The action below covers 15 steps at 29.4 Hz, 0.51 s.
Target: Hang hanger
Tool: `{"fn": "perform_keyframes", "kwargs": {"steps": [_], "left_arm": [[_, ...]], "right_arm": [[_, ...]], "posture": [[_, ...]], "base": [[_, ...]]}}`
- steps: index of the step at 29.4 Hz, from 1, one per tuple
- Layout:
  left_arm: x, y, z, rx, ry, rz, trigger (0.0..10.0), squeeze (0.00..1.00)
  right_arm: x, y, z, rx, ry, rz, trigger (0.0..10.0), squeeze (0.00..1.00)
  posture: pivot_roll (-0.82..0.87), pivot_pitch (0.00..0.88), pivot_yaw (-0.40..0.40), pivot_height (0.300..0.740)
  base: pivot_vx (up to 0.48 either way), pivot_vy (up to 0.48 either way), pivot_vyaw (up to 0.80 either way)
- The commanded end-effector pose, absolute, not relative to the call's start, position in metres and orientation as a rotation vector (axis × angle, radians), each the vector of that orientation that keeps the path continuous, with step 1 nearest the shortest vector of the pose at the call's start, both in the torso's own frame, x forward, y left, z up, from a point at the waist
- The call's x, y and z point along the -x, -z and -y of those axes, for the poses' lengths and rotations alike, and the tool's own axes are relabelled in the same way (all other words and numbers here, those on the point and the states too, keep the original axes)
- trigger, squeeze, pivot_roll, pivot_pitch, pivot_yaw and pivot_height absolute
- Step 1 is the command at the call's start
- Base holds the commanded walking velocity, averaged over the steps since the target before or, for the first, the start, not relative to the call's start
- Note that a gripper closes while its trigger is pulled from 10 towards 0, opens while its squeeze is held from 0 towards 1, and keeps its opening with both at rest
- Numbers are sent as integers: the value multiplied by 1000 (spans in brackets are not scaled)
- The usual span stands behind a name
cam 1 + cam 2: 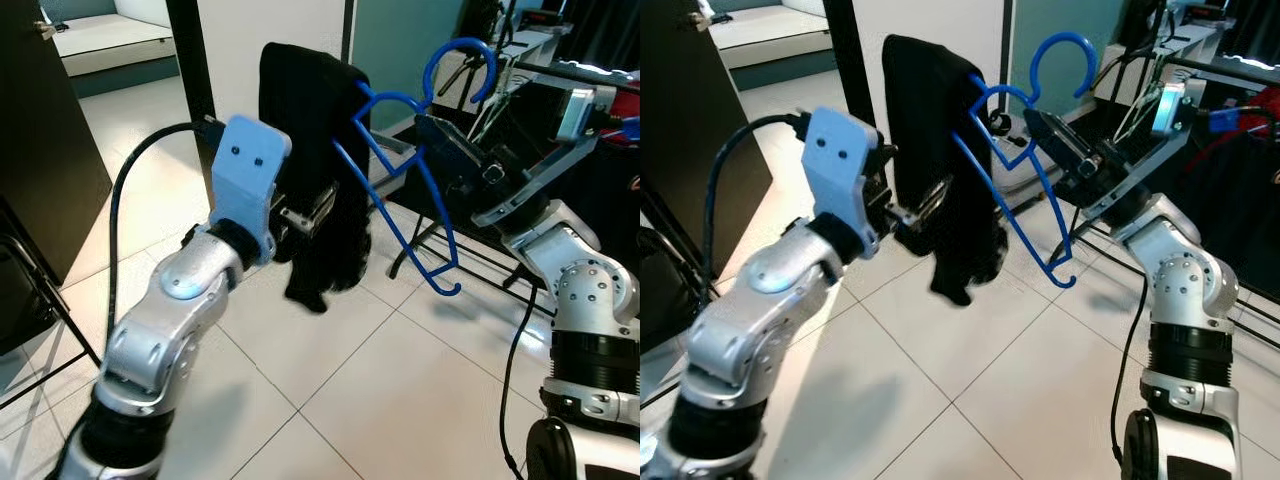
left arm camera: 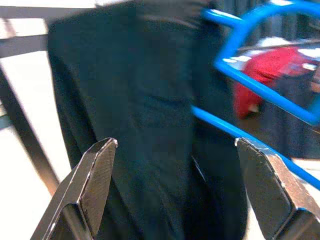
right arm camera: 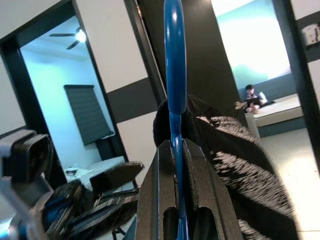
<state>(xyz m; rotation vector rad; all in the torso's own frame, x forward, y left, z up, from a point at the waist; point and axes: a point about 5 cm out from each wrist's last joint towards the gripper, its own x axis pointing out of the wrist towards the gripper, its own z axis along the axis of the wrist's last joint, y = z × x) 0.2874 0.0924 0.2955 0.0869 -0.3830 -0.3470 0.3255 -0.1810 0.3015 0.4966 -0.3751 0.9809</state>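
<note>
Left eye: the right gripper (image 1: 432, 135) holds the blue hanger (image 1: 400, 190) up in the air by its neck, hook (image 1: 462, 62) curling above the fingers. A black garment (image 1: 315, 170) is draped over the hanger's far shoulder and hangs clear of the tiled floor (image 1: 380, 390). The left gripper (image 1: 312, 212) sits against the garment's lower half. Not hung yet; a dark rack (image 1: 480, 260) stands behind the right arm.

Right eye: same layout, cleaner angle. The hanger is tilted, lower bar running down toward the floor, garment bunched at one end. The load looks off-balance, so I'd expect it to swing once moved.

Left wrist: fingers (image 2: 90, 185) spread wide, garment filling the gap between them, blue hanger bar crossing just behind it. Can't tell if the pads touch the cloth; it isn't a grip either way.

Right wrist: fingers pinched tight on the thin blue hanger stem, which runs straight up out of the clamp. Garment sits right behind. A person (image 3: 251, 96) sits on a bed far off through the doorway.

To do this step well:
- keep the right clamp firm, the stem is thin and could twist
- level the hanger before travel, or the garment slides off the low end
- use the left gripper to steady the cloth, not pull it
- approach the rail hook-first, from above, slowly
</note>
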Motion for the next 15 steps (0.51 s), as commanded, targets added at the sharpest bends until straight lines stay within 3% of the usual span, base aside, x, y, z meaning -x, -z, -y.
{"fn": "perform_keyframes", "kwargs": {"steps": [1, 15], "left_arm": [[-289, -294, -94, -93, 316, 369, 10000, 0], [-297, -302, -101, -60, 95, 425, 10000, 0]], "right_arm": [[-320, -313, 179, -469, -1020, 435, 10000, 0], [-317, -305, 162, -462, -1083, 396, 10000, 0]], "posture": [[32, 24, -24, 735], [34, 11, -24, 735]], "base": [[0, 0, 0], [0, 0, 0]]}}
